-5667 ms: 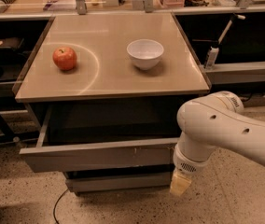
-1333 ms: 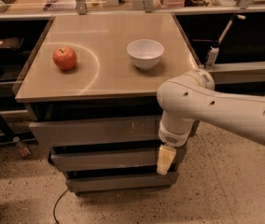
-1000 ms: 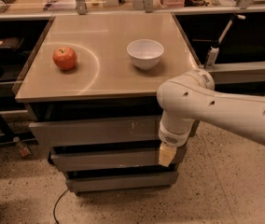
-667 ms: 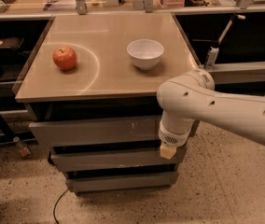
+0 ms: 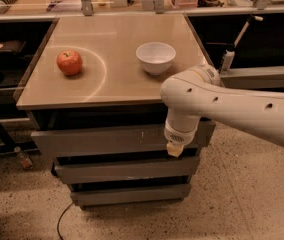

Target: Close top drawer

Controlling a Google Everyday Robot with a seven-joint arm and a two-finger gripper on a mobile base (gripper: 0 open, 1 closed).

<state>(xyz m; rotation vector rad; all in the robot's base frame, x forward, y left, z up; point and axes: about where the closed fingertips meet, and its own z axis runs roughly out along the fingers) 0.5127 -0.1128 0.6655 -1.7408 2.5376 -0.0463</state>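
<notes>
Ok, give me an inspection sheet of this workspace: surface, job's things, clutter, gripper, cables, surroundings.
Surface: tan tabletop, pale ring mark on it.
Job's things: top drawer looks closed or nearly so.
Clutter: apple left, white bowl right, apart.
Gripper: gripper at the top drawer's front, right end; contact unclear.
Cables: cable on the floor, front left.
Surroundings: speckled floor, dark bench at right.
</notes>
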